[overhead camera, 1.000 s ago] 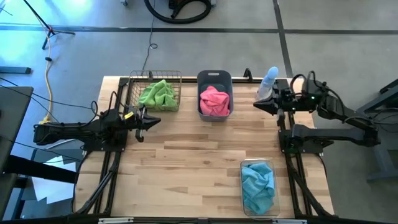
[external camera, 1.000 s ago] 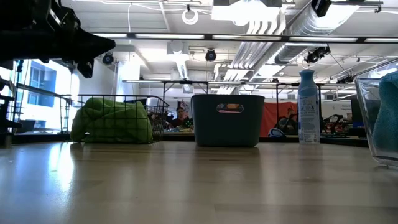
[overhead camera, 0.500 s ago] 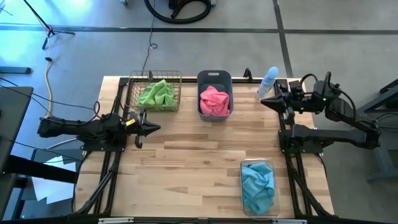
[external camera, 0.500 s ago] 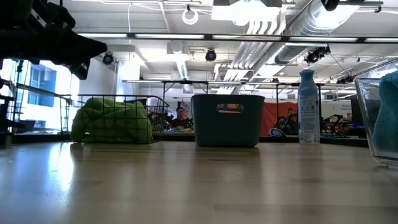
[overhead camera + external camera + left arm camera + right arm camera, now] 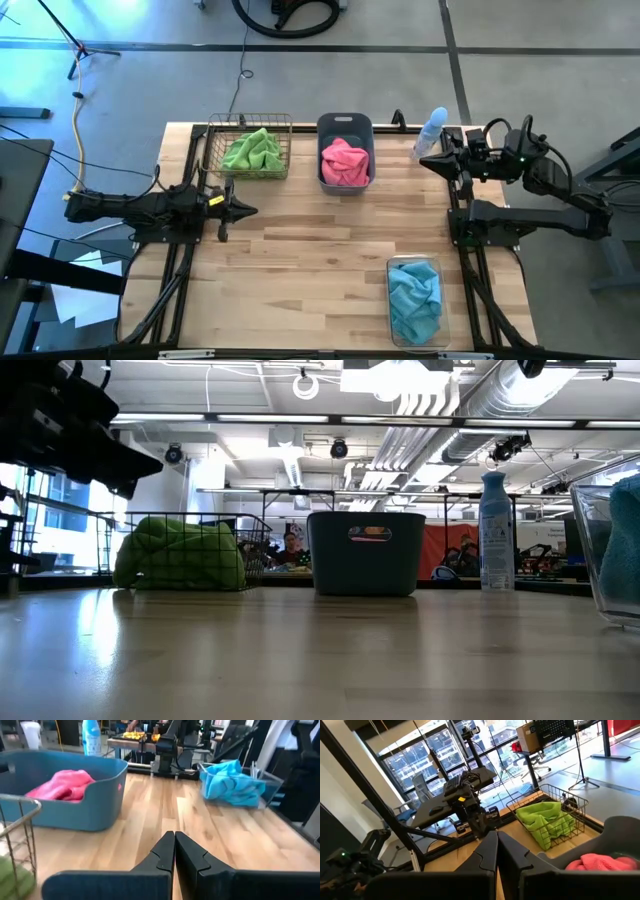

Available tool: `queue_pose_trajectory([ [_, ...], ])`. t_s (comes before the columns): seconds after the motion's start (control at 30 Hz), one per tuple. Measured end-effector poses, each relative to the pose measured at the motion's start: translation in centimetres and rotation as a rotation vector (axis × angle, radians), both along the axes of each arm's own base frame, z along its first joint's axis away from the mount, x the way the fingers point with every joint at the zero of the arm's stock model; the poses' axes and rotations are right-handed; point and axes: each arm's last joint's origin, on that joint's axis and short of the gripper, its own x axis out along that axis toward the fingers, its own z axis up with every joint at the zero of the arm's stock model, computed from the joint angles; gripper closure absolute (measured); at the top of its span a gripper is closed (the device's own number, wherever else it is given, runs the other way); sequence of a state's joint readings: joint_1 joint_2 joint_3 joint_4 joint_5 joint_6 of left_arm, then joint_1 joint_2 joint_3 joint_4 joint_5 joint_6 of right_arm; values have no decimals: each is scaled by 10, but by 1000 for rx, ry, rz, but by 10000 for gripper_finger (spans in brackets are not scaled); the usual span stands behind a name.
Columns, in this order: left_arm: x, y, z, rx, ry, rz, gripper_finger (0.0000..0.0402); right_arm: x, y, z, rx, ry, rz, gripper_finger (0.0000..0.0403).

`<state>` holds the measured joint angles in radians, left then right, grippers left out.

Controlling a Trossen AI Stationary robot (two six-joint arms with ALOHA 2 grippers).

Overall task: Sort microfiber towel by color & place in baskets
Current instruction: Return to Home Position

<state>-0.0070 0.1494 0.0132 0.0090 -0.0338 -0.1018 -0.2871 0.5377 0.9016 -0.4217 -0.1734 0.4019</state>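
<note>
With the green towel (image 5: 253, 150) in the wire basket (image 5: 211, 140), pink towel (image 5: 345, 161) in the blue tub (image 5: 345, 121) and blue towel (image 5: 413, 300) in the clear bin (image 5: 415, 260), the left gripper (image 5: 243, 208) and right gripper (image 5: 425, 165) hang clenched and empty at the counter (image 5: 320, 230) sides

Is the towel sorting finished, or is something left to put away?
It looks done. The green towel lies in the wire basket, the pink towel in the grey-blue tub, the blue towel in the clear bin. Nothing is in hand: the left gripper and right gripper are shut and empty at the sides of the table. No loose towel shows on it.
</note>
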Motion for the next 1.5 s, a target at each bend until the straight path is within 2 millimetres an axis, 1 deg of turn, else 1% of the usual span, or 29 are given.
queue_pose_trajectory([
  [0.1, 1, 0, -1, 43, 13, -4, 401, 0, 0, 0, -8, 1, 0, 403],
  [0.37, 1, 0, -1, 52, 14, -4, 401, 0, 0, 0, 8, -2, 0, 403],
  [0.57, 1, 0, -1, 52, 14, -3, 401, 0, 0, 1, -84, 2, 5, 403],
  [0.63, 1, 0, -1, 52, 14, -3, 401, 0, 0, 1, -91, 2, 6, 403],
  [0.73, -2, 0, 2, 52, -27, -2, 401, -1, 0, 1, -91, -1, 12, 403],
  [0.87, -8, 0, 12, 51, -145, 2, 401, 0, 2, 1, -96, 1, 56, 403],
  [1.03, -9, 0, 20, 52, -226, 7, 401, 0, 3, 1, -105, 1, 101, 403],
  [1.33, -9, 3, 17, 55, -200, 35, 401, 0, 4, 0, -173, 5, 114, 403],
  [1.4, -9, 4, 18, 56, -204, 47, 401, 3, 4, -5, -175, -10, 126, 403],
  [1.5, -9, 6, 17, 58, -200, 64, 401, 7, 3, -27, -144, -48, 147, 403],
])
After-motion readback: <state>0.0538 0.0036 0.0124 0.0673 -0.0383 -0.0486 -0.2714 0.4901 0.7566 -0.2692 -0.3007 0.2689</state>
